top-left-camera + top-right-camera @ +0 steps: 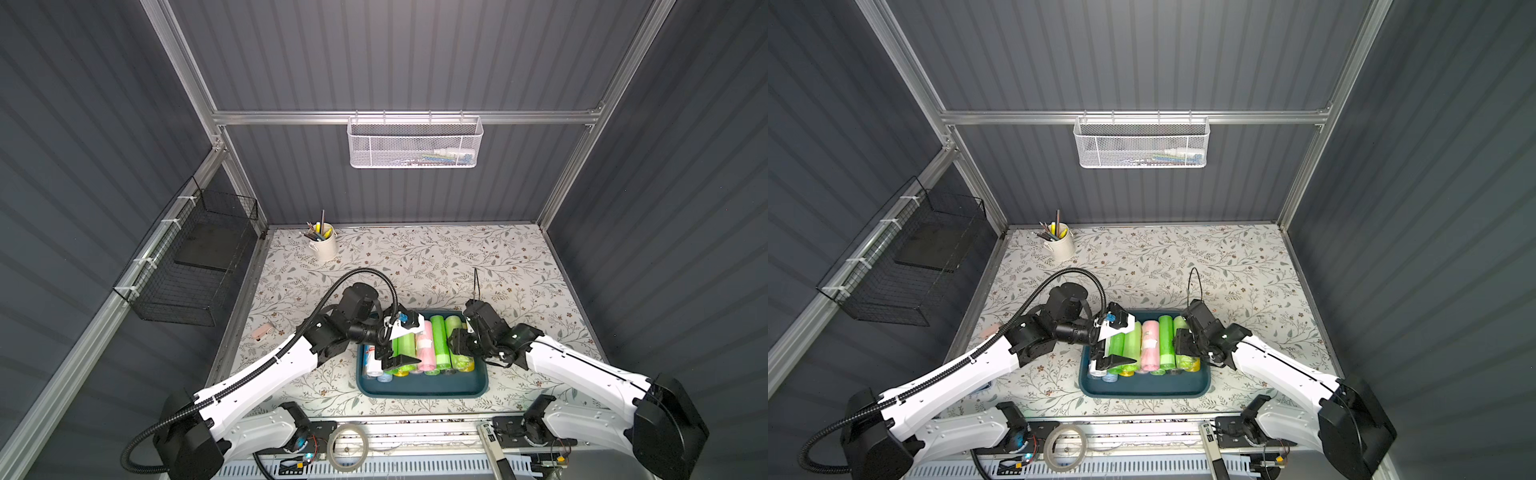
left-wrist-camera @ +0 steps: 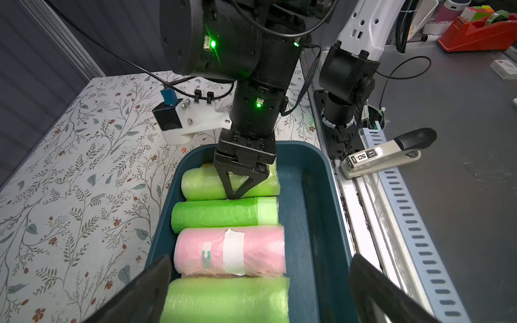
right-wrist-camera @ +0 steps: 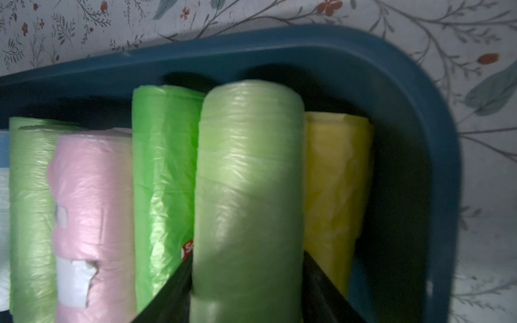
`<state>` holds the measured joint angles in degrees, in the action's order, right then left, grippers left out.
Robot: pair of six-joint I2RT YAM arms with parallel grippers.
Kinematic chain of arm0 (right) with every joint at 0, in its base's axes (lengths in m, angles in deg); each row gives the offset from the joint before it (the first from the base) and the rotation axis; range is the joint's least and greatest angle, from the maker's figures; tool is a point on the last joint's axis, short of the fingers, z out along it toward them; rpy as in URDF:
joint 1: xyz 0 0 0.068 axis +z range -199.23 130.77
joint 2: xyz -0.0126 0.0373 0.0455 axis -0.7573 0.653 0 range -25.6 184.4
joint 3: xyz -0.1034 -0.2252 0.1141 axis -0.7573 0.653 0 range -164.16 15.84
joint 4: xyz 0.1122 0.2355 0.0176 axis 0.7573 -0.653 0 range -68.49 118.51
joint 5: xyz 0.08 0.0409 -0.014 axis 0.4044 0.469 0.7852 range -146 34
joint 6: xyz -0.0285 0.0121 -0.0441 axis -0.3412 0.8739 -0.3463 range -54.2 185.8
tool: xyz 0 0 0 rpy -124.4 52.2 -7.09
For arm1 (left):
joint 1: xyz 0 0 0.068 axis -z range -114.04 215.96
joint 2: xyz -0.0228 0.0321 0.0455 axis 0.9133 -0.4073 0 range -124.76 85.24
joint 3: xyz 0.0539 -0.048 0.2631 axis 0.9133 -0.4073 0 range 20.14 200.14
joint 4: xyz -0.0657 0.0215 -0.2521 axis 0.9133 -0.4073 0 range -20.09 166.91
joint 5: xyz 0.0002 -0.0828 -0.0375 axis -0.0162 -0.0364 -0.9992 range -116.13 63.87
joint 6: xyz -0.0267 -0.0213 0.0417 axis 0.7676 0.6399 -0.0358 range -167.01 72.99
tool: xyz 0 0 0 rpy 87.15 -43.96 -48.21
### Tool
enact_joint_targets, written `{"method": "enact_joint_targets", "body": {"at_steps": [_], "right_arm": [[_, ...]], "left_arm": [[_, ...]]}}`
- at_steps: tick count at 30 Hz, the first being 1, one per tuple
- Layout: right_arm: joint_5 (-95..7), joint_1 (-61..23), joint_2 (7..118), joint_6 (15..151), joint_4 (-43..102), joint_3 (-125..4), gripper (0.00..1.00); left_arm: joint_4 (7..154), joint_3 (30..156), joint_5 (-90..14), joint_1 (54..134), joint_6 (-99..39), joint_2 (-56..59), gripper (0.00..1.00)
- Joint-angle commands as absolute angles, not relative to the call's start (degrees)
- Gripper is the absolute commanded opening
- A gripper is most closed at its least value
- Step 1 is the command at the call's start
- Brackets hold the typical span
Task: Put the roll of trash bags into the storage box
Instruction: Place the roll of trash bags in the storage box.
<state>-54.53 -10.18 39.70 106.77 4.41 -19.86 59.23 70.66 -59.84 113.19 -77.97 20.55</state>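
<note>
Top views, both: one storage box (image 1: pixel 419 392) at lower centre of frame, two grippers over it, rolls packed inside.
Right wrist view gives at least six rolls side by side: one blue-white roll (image 3: pixel 3 195) at the left edge, one pale green roll (image 3: pixel 28 209), one pink roll (image 3: pixel 92 209), one bright green roll (image 3: pixel 165 167), the roll of trash bags (image 3: pixel 249 167) and one yellow roll (image 3: pixel 335 181). Further roll ends show beneath in both top views, so the full total cannot be told. The roll of trash bags lies inside the box, riding higher than its two neighbours. The right gripper (image 3: pixel 248 260) is partly parted, one finger close against each side of that roll; whether it presses cannot be told. The left gripper (image 1: pixel 397 360) is spread wide and empty, above the rolls at the row's left.
</note>
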Motion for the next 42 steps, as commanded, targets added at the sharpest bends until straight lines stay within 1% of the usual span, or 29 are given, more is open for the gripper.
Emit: {"method": "enact_joint_targets", "body": {"at_steps": [1,11,18,26,35,39,42], "right_arm": [[-54.94,-9.9,39.79,106.45,3.66,-21.42,0.56],[-55.53,-9.94,38.91,106.06,2.17,-22.31,0.57],[-56.69,-9.94,38.03,105.62,0.48,-23.01,0.65],[-58.0,-9.95,36.12,105.44,-0.38,-23.15,0.68],[-58.7,-9.94,34.63,105.1,-1.63,-24.17,0.79],[-59.56,-9.95,33.88,104.59,-2.81,-25.2,0.89],[-60.84,-9.96,33.47,103.26,-4.09,-26.59,0.93]], "left_arm": [[58.03,72.4,-61.16,113.51,-78.83,20.21,1.0],[57.92,72.37,-61.25,113.49,-78.83,20.14,1.0],[57.92,72.36,-61.18,113.51,-78.93,20.29,1.0],[57.84,72.35,-61.16,113.51,-78.92,20.18,1.0],[58.03,72.22,-60.67,113.51,-79.01,20.58,1.0],[58.18,72.18,-60.5,113.51,-79.01,20.51,1.0],[58.79,72.17,-59.17,113.46,-78.67,21.02,1.0]]}}
